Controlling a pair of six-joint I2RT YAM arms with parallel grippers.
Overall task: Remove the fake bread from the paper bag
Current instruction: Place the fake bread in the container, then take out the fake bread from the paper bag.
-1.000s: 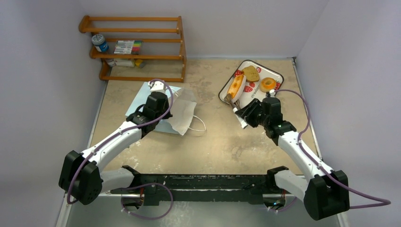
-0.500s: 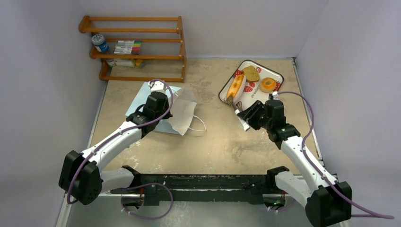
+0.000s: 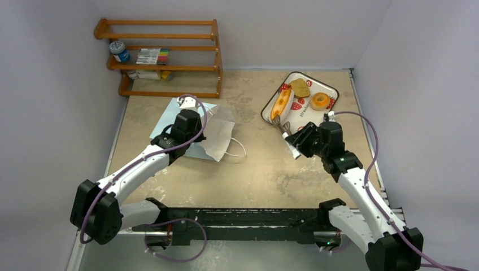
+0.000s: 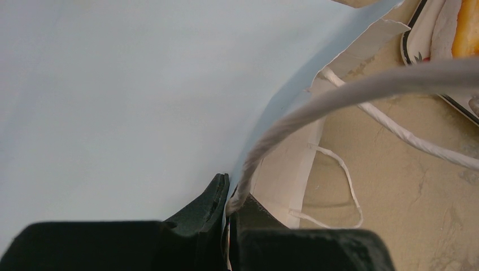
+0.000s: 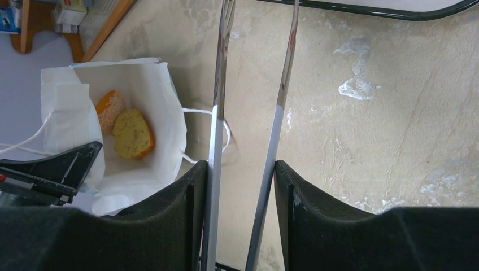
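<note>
Right wrist: bread (image 5: 133, 134) in bag (image 5: 152, 79), left of right fingers (image 5: 169, 226) gripping tongs (image 5: 217, 113); left fingers (image 4: 203, 217) pinch the bag.

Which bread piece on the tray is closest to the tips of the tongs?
The long roll along the tray's left side: its near end sits just beyond the tongs' tips. The slice and doughnut lie farther back.

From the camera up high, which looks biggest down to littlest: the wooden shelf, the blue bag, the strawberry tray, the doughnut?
1. wooden shelf, biggest.
2 and 3. paper bag and tray look about alike; the left arm hides part of the bag, so no ranking.
4. doughnut, littlest.
</note>
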